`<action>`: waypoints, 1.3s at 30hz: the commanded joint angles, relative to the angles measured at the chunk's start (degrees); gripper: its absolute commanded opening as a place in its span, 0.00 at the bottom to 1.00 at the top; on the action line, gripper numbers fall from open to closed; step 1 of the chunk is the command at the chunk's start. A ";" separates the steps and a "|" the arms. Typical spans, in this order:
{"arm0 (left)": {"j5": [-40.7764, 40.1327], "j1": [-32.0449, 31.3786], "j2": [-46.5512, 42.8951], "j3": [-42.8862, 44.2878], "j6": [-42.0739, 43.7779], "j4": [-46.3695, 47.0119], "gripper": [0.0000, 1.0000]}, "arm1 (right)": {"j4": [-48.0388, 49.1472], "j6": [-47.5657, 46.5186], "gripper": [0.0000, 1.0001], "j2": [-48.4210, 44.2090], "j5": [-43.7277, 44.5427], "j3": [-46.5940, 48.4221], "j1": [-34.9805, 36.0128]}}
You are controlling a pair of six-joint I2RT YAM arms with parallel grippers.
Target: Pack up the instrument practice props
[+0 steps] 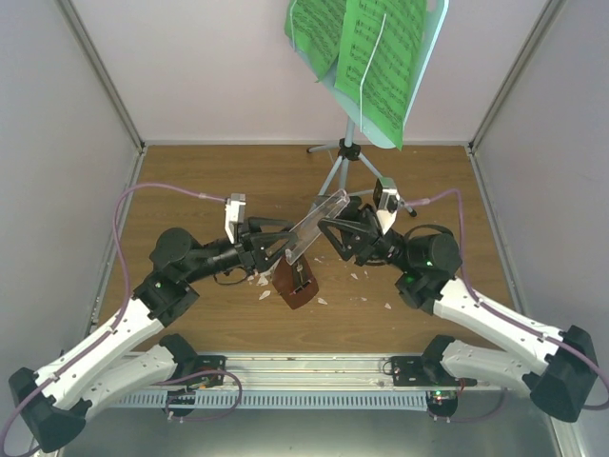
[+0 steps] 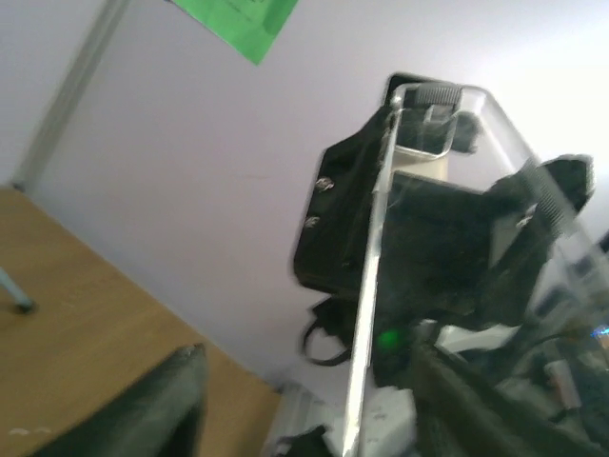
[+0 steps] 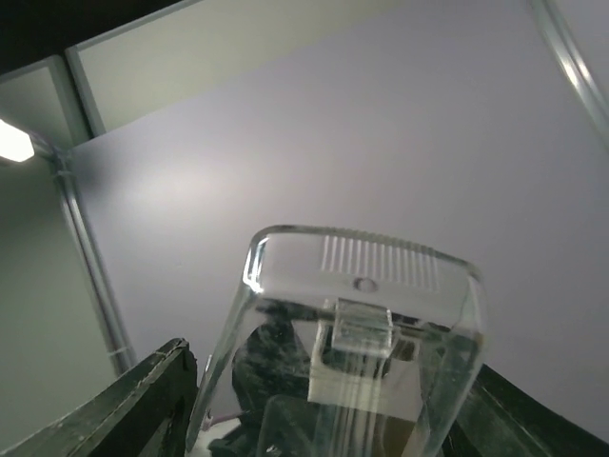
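The metronome's reddish-brown body (image 1: 293, 288) stands on the wooden floor between my arms. Its clear cover (image 1: 319, 217) hangs tilted above it. My right gripper (image 1: 333, 233) is shut on that cover (image 3: 362, 276), a finger against each side (image 3: 330, 360). My left gripper (image 1: 279, 248) is open; the cover's thin edge (image 2: 373, 286) runs between its spread fingers (image 2: 309, 354) without touching the left finger (image 2: 166, 405). The pale blue music stand (image 1: 349, 150) stands at the back on silver tripod legs, holding bright green sheet-music pages (image 1: 381, 57). A corner of a green page (image 2: 243, 19) shows in the left wrist view.
Small white crumbs (image 1: 357, 276) lie scattered around the metronome body. Pale enclosure walls (image 1: 219, 76) close off the back and sides. A metal rail (image 1: 304, 376) with the arm bases runs along the near edge. Purple cables (image 1: 176, 190) loop beside both arms.
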 commanded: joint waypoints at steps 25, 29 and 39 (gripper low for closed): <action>1.62 21.24 8.32 12.67 32.83 -40.39 0.99 | -45.55 -37.73 0.48 -13.63 38.92 -8.60 15.94; 9.44 21.90 12.12 11.12 34.23 -36.20 0.99 | -45.23 -36.99 0.48 -11.15 47.98 -11.43 22.39; 21.00 21.61 15.58 0.05 26.84 -25.55 0.89 | -33.67 -31.95 0.50 -3.61 54.09 -17.95 27.47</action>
